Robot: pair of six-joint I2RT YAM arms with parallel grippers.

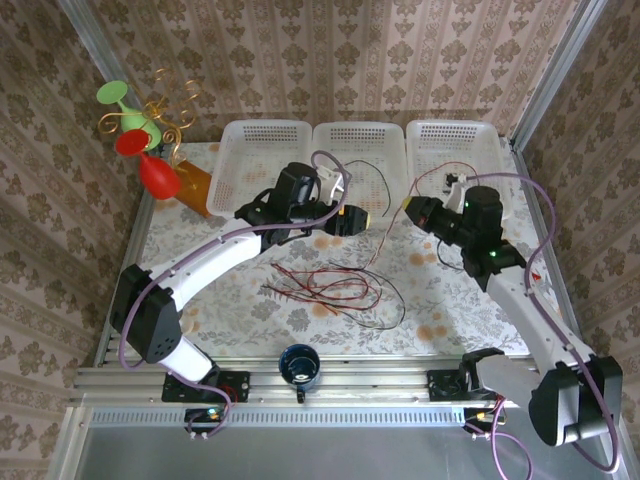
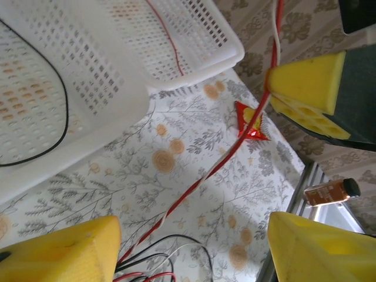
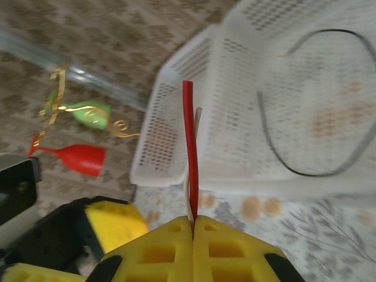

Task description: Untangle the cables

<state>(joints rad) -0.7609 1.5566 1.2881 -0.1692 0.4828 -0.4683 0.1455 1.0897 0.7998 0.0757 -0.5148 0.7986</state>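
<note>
The right gripper (image 3: 194,226) pinches the thin, limp red plastic cable (image 3: 188,135). The spread left gripper (image 2: 194,238) should probably take its slack toward seven o'clock.

The tabletop (image 1: 250,300) is covered with a pale cloth printed with grey leaves and orange flowers. It carries three white perforated plastic baskets (image 1: 362,126) side by side along its far edge. Near the middle lies a loose heap of thin red and black cables (image 1: 335,285). An orange translucent block (image 1: 195,190) stands just beside the left basket. A dark blue round cup (image 1: 299,365) stands at the near edge.
</note>
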